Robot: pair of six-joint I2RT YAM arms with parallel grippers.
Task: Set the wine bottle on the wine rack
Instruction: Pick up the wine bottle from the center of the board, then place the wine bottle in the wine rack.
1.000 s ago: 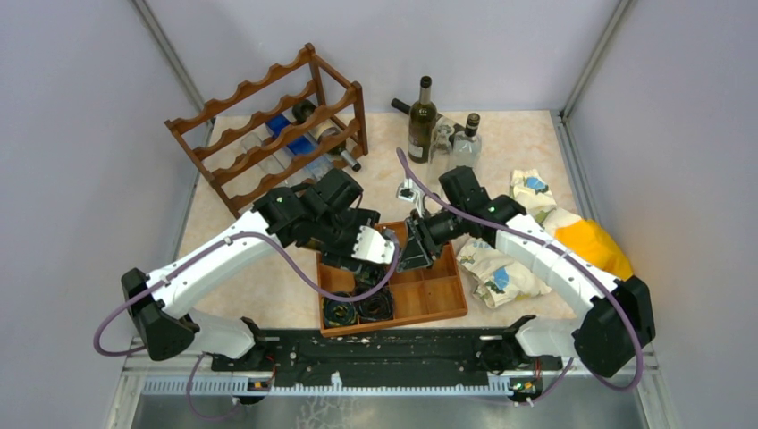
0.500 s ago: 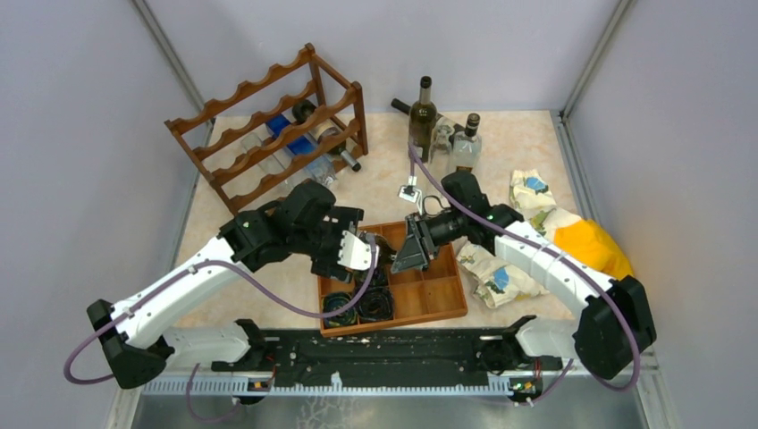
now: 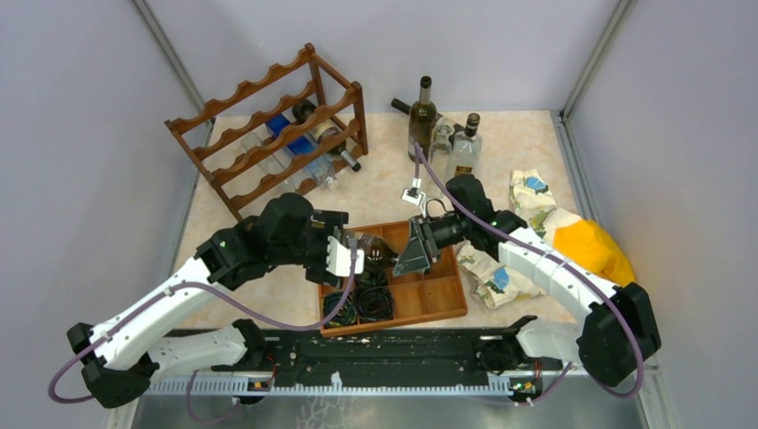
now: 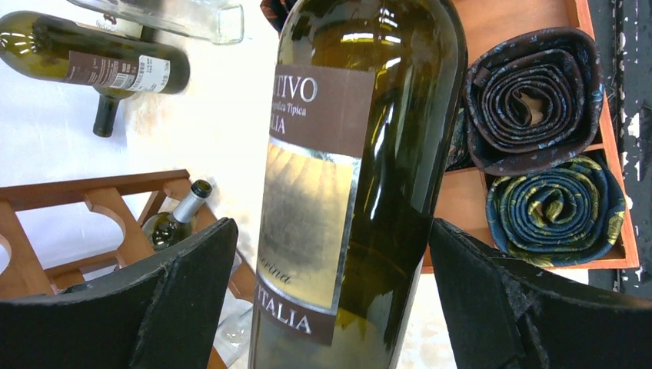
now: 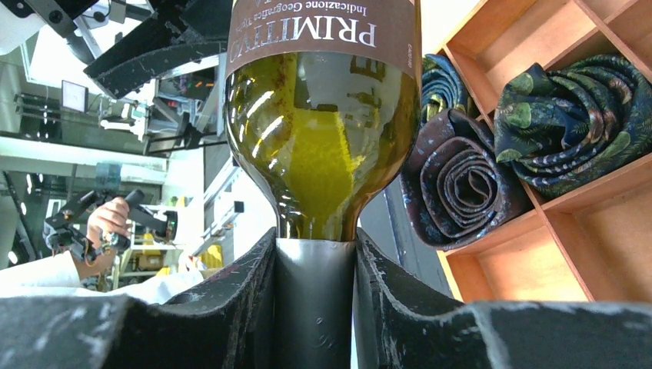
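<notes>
Counting one wine rack [image 3: 268, 125] sitting at 11 o'clock, one tray [image 3: 447, 299] at 6, one wine bottle [image 4: 361, 154] hanging level over tray, dead centre. Flanking bottle body with left gripper [image 3: 349, 256], jaws spread wide, not touching. Pinching grey-foil neck with right gripper [image 5: 315, 284]. Showing dark green glass, brown label.

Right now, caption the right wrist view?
Right tool holds wine bottle by the neck, beside a tray of rolled ties.

A wooden tray [image 3: 432, 290] at six o'clock holds rolled ties [image 3: 357, 306]; patterned cloths [image 3: 493, 275] and a yellow cloth [image 3: 597, 246] lie at three o'clock.
</notes>
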